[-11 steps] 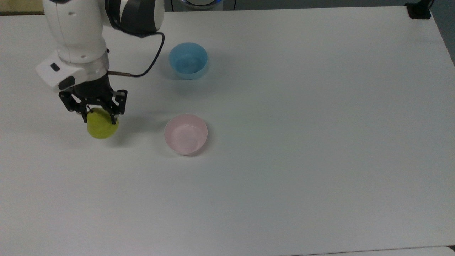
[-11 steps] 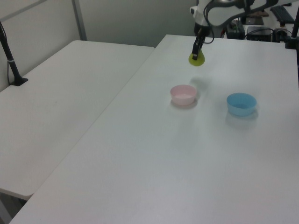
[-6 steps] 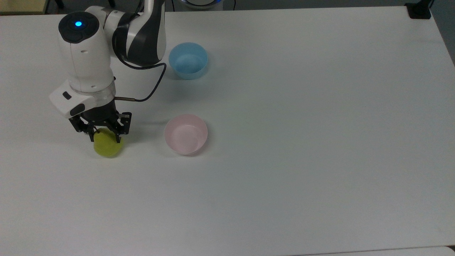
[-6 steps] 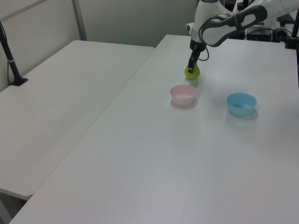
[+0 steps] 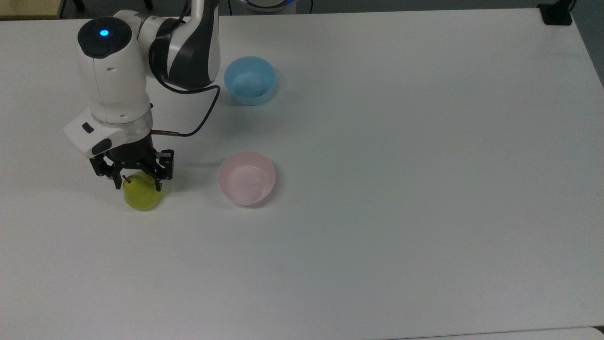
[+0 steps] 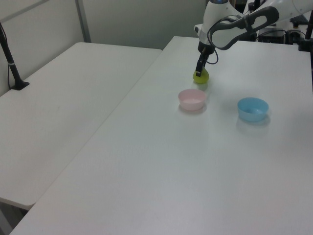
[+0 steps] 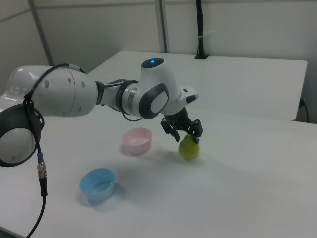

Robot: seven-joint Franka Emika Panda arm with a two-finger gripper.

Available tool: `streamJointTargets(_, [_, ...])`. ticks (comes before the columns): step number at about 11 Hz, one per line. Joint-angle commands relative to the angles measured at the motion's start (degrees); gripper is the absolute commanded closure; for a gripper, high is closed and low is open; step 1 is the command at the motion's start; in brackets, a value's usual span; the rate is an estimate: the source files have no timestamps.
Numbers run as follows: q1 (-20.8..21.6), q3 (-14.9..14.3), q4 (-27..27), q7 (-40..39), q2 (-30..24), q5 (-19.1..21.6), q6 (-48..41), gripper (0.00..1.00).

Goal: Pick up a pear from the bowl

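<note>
— Which way does the pear [image 5: 142, 194] point?

— Upright: long axis vertical, dark stem on top, standing on the white worktop [image 5: 401, 189], to the top view's left of the bowl [image 5: 247, 178] and apart from it.

— And your pincer [image 5: 137, 178]?

— My fingers stand apart, either side of the pear's narrow top.

— Materials?

— The pear is smooth, yellow-green, rounded. The bowl is round, pale pink, plain inside; a light blue bowl [image 5: 249, 80] is the same shape.

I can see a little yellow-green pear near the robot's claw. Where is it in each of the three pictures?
Top view: the pear sits on the table at left of centre, under the gripper.
Left view: upper middle, beyond the pink bowl.
Right view: centre, to the right view's right of the pink bowl.
Shared landmark: the pink bowl, the bowl nearest the pear.
</note>
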Motion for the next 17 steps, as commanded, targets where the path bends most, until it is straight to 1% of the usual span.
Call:
streamJointTargets(1, [0.37, -0.1, -0.41, 0.07, -3.55, 0.21, -1.08, 0.03])
streamJointTargets(2, [0.98, 0.43, -0.5, 2.16, -5.13, 0.12, -4.48, 0.0])
streamJointTargets(4, [4.57, 0.34, -0.5, 6.46, -8.9, 0.12, -10.28, 0.0])
streamJointTargets(8, [12.13, 0.52, -0.5, 13.85, -17.16, 0.12, -26.62, 0.0])
streamJointTargets(11, [16.36, 0.61, -0.94, 15.09, -23.93, 0.38, -37.26, 0.0])
streamJointTargets(12, [17.33, 0.61, -1.9, 16.06, -26.04, 0.65, -39.47, 0.0])
streamJointTargets(14, [17.6, 0.61, -4.28, 18.95, -29.48, 1.0, -40.72, 0.0])
streamJointTargets(17, [17.07, 0.61, -4.19, 19.32, -29.84, 1.09, -42.13, 0.0])
